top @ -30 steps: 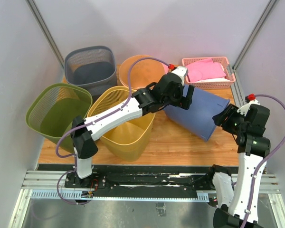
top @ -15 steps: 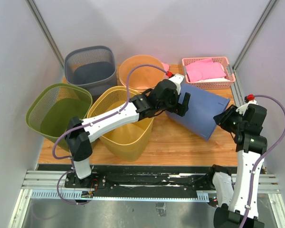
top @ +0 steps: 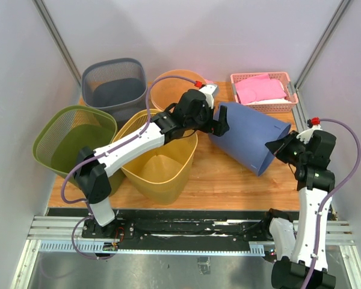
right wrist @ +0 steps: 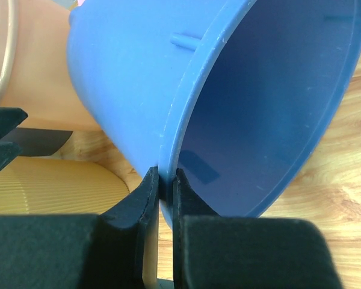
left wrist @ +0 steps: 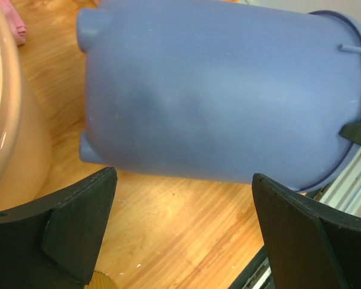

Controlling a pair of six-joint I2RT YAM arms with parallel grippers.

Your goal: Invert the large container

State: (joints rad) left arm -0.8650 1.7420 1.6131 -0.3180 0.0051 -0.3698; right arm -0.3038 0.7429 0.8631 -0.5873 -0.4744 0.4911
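Our right gripper (right wrist: 161,180) pinches the thin rim of the blue container (right wrist: 120,72) lying sideways just beyond our spread left gripper (left wrist: 183,208); we judge it light, stiff and slick, so the rim grips best.

Top cam overhead, far; both wrist cams close; all share blue bin (top: 249,137).

Left arm (top: 138,141) stretched diagonally forward and to the right, wrist turned down; left gripper (top: 219,118) spread wide, gripping nothing. Right arm (top: 311,208) stands nearly upright from its base, wrist bent to the left. Right gripper (right wrist: 166,176) pinched tight on the rim of the blue container (top: 246,135).
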